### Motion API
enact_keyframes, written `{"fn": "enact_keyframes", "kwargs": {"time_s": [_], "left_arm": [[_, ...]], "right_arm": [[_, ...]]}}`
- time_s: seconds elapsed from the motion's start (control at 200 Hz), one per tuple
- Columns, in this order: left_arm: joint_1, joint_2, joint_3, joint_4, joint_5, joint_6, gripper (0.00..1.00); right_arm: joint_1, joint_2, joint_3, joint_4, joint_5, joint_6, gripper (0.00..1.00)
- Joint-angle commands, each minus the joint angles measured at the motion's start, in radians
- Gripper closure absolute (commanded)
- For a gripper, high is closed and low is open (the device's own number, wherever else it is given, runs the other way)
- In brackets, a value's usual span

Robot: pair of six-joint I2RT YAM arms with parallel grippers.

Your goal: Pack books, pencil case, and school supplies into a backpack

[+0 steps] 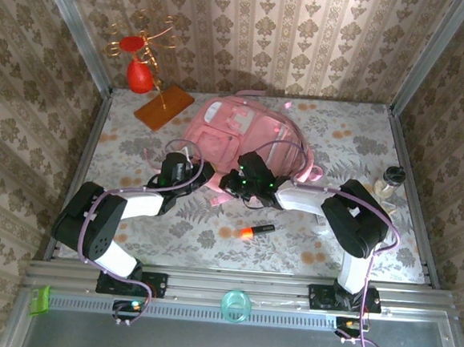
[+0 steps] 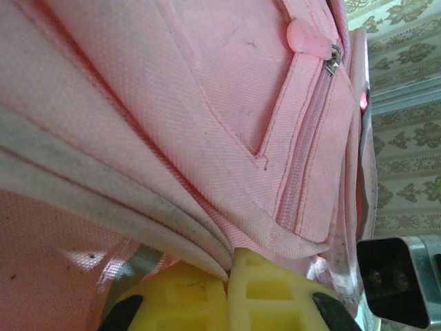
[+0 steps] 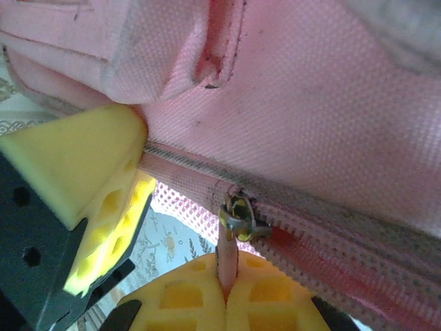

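Pink backpack [image 3: 310, 103] lies just above the right gripper [image 3: 226, 296], which pinches its zipper pull [image 3: 227, 265]; left gripper [image 2: 229, 279] clamps its fabric. Best drawn straight along the zipper, fabric kept taut

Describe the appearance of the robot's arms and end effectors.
The left arm and right arm share black joint housings, white links and looping lilac cables. The left end effector and right end effector have blocky yellow fingers with rectangular cut-outs, on black mounts. The right arm shows small green lights.
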Motion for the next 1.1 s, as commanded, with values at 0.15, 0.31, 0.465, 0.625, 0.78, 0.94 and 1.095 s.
{"fn": "enact_keyframes", "kwargs": {"time_s": [0.15,0.31,0.465,0.625,0.78,0.94,1.095], "left_arm": [[0.020,-0.026,-0.026,0.006,-0.025,0.097,1.00],[0.057,-0.021,-0.039,0.014,-0.041,0.119,1.00],[0.082,-0.013,-0.048,0.023,-0.035,0.124,1.00],[0.087,-0.011,-0.049,0.022,-0.033,0.132,1.00],[0.089,-0.009,-0.049,0.022,-0.031,0.137,1.00],[0.091,-0.007,-0.046,0.018,-0.030,0.144,1.00],[0.099,-0.007,-0.048,0.017,-0.031,0.149,1.00]], "right_arm": [[-0.070,-0.135,-0.105,0.047,0.007,0.085,1.00],[-0.119,-0.190,-0.179,0.085,-0.049,0.127,1.00],[-0.157,-0.240,-0.213,0.045,-0.056,0.118,1.00],[-0.197,-0.262,-0.232,0.003,-0.076,0.083,1.00],[-0.214,-0.251,-0.205,-0.064,-0.105,0.008,1.00],[-0.213,-0.253,-0.153,-0.195,-0.092,-0.122,1.00],[-0.213,-0.291,-0.115,-0.335,-0.032,-0.238,1.00]]}}
